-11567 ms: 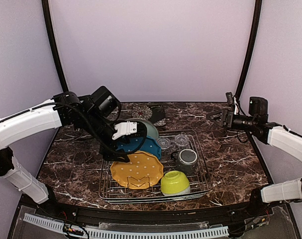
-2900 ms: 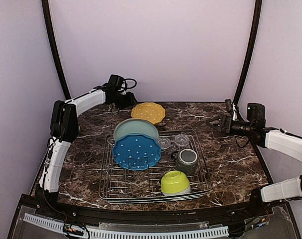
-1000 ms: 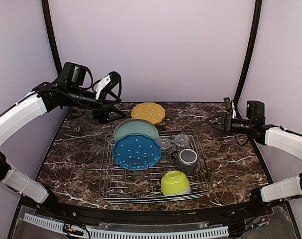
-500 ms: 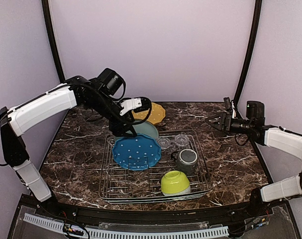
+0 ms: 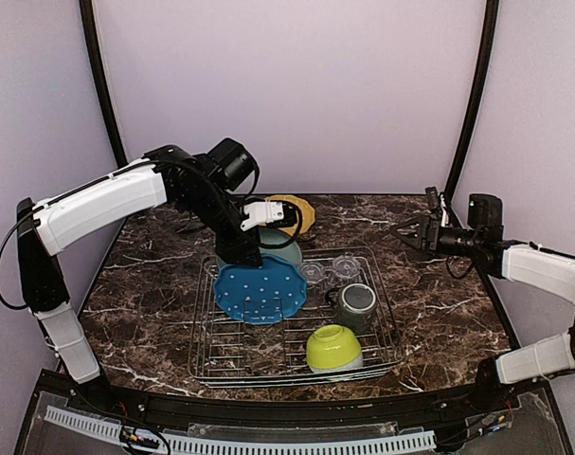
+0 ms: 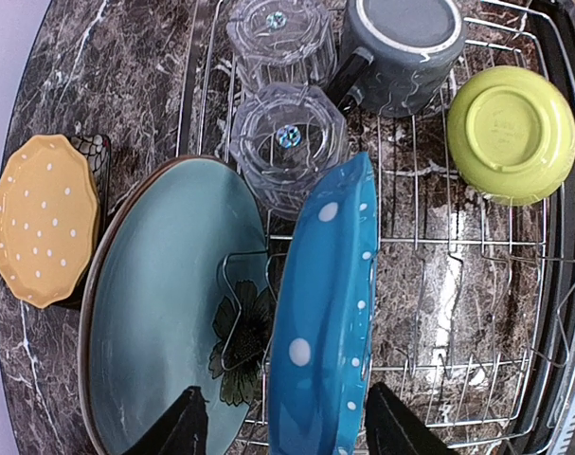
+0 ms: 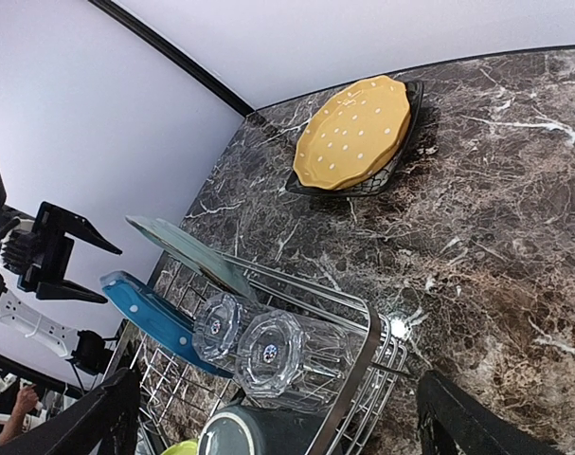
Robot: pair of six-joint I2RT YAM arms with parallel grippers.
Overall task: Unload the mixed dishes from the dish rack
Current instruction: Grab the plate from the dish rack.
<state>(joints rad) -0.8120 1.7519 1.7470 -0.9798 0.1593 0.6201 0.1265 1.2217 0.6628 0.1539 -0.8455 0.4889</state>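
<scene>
Marble bench [image 5: 439,303], lilac walls behind, wire rack [image 5: 386,351] mid-bench.

What's changed: the yellow plate [image 6: 43,218] is out of the rack. It now lies flat on the black plate [image 6: 96,152] by the bench's far edge, just behind the middle of the rack's far side. The L arm has swung back from that drop, and the L gripper [image 6: 285,427] now hangs over the rack's far-left part, above the blue plate [image 6: 325,322]. Its fingers are part-spread, narrower than a sec ago, one each side of the blue plate's top rim. No contact visible, so nothing's held yet. One finger looks to be over the teal plate [image 6: 164,294]; can't tell if it'll slot btwn the two plates. The R gripper [image 5: 407,230] hasn't budged: spread wide, empty, over the bench's right side, well apart from the rack.

For the task: two plates are off and six items are left. Blue plate is prob. next, likely bound for the same stack.

Rack contents:
- **Far-left:** teal plate leaning back, blue plate on edge just in front, v. close.
- **Far middle:** one glass [image 6: 289,142] just beside the blue plate's rim, 2nd glass [image 6: 280,33] next to it.
- **In front of the glasses:** mug [image 6: 401,47].
- **Near-right corner:** green bowl [image 6: 510,128], upside down.
</scene>
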